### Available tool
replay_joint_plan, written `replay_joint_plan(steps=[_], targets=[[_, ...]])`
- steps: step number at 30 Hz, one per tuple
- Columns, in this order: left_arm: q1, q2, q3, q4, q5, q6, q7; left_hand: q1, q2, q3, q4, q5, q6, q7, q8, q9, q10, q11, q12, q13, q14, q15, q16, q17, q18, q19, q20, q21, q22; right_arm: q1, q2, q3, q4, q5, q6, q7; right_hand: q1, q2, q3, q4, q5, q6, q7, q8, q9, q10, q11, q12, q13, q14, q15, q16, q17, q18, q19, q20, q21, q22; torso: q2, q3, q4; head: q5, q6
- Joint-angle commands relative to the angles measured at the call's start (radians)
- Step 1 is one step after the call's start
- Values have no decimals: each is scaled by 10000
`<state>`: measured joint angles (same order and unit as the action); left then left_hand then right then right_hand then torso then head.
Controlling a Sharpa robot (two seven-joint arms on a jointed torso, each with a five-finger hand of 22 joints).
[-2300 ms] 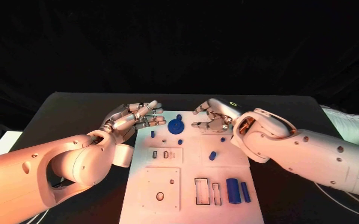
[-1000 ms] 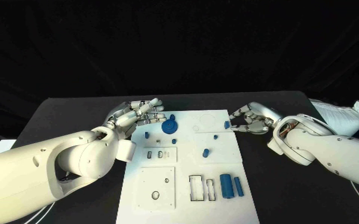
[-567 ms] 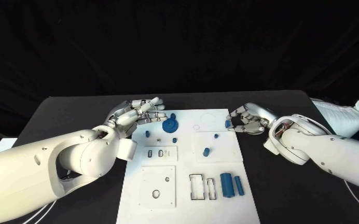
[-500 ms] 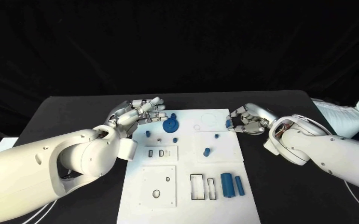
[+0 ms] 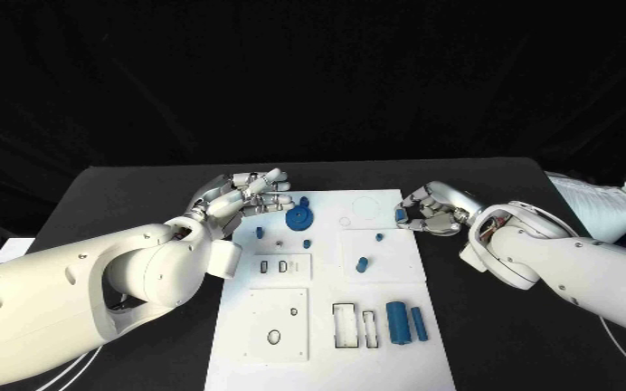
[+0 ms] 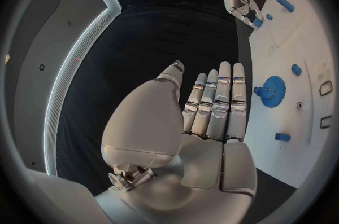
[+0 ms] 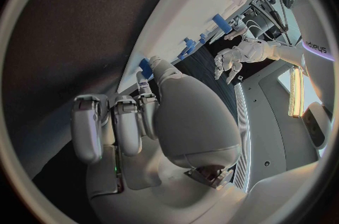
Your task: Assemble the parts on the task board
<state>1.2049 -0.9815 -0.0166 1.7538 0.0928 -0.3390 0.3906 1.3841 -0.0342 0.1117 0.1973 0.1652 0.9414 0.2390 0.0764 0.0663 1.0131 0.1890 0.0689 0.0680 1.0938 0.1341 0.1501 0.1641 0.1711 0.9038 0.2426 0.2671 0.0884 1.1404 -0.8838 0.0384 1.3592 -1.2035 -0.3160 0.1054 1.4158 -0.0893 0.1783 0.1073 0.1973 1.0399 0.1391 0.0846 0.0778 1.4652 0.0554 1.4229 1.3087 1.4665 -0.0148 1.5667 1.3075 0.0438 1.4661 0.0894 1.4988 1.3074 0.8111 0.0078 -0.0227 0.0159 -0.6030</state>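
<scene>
The white task board point(image 5: 327, 355) lies in the middle of the black table. A blue gear point(image 5: 298, 218) sits on its far left part, also in the left wrist view point(image 6: 270, 91). My left hand point(image 5: 248, 194) hovers just left of the gear with its fingers stretched out and holds nothing point(image 6: 212, 111). My right hand point(image 5: 433, 208) is at the board's far right edge and pinches a small blue part point(image 5: 399, 215) at its fingertips; the right wrist view shows the hand point(image 7: 155, 122) and the part point(image 7: 146, 67).
Small blue pegs stand on the board point(image 5: 259, 233), point(image 5: 308, 243), point(image 5: 360, 265). Two blue cylinders point(image 5: 395, 321) lie near the front right beside rectangular slots point(image 5: 350, 326). Bare black table point(image 5: 118, 201) lies on both sides of the board.
My right hand has moved from over the board's far middle out to its right edge with the small blue part, then crept slightly back toward the board. The left hand has hardly moved.
</scene>
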Motion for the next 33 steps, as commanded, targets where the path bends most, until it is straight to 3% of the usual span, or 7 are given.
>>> replay_joint_plan(steps=[1,18,22,26,29,33], targets=[[3,11,5,11,9,202,87,91,27,-24,-62,-6,-22,59,-57,3,-49,-5,-38,-1,-55,28,-65,11,120,-2,38,-41,-10,-18,30,-2,-3,-112,180,118,-4,86,4,-48,-15,74,-22,44,11,423,-54,44,1716,1043,-63,41,2633,-115,384,-47,55,1184,6,2,-3,-3,5],[4,3,5,12,9,207,67,91,27,-24,-62,-6,-22,59,-57,3,-49,-5,-38,-1,-55,28,-65,11,120,-2,38,-41,-10,-18,89,-1,-60,-111,164,47,-12,95,15,-83,-61,124,-40,42,9,435,-72,64,1730,1043,-78,41,2633,-120,394,-63,65,1205,6,4,-3,4,5],[4,-1,5,15,9,208,63,91,27,-24,-62,-6,-22,59,-57,3,-49,-5,-38,-1,-55,28,-65,11,120,-2,38,-41,-10,-18,92,-1,-67,-111,70,42,97,340,194,-195,-324,538,-183,225,93,456,-188,100,1756,1043,-160,41,2633,-124,407,-122,79,1232,6,5,-3,0,1],[4,-9,5,19,9,204,61,91,27,-24,-62,-6,-22,59,-57,3,-49,-5,-38,-1,-55,28,-65,11,120,-2,38,-41,-10,-18,96,-1,-64,-90,-78,87,273,635,446,-414,-677,1208,-480,577,285,487,-432,144,1787,1043,-356,41,2633,-133,430,-276,100,1279,10,6,-2,2,-3],[4,-17,5,20,9,203,61,112,40,-9,-89,-8,-16,61,-60,4,-47,-5,-35,1,-51,26,-76,20,121,0,38,-42,-16,-18,119,0,-40,-70,-228,200,307,600,475,-578,-692,1410,-596,705,378,502,-532,159,1800,1043,-453,41,2633,-135,433,-379,101,1285,6,8,-6,31,-6],[4,-24,5,13,9,204,62,112,40,-9,-89,-8,-16,61,-60,4,-47,-5,-35,1,-51,26,-76,20,121,0,38,-42,-16,-6,167,4,81,65,-360,257,272,609,484,-620,-657,1429,-617,722,409,515,-561,175,1811,1043,-486,41,2633,-135,433,-421,99,1283,4,2,0,28,-15]])
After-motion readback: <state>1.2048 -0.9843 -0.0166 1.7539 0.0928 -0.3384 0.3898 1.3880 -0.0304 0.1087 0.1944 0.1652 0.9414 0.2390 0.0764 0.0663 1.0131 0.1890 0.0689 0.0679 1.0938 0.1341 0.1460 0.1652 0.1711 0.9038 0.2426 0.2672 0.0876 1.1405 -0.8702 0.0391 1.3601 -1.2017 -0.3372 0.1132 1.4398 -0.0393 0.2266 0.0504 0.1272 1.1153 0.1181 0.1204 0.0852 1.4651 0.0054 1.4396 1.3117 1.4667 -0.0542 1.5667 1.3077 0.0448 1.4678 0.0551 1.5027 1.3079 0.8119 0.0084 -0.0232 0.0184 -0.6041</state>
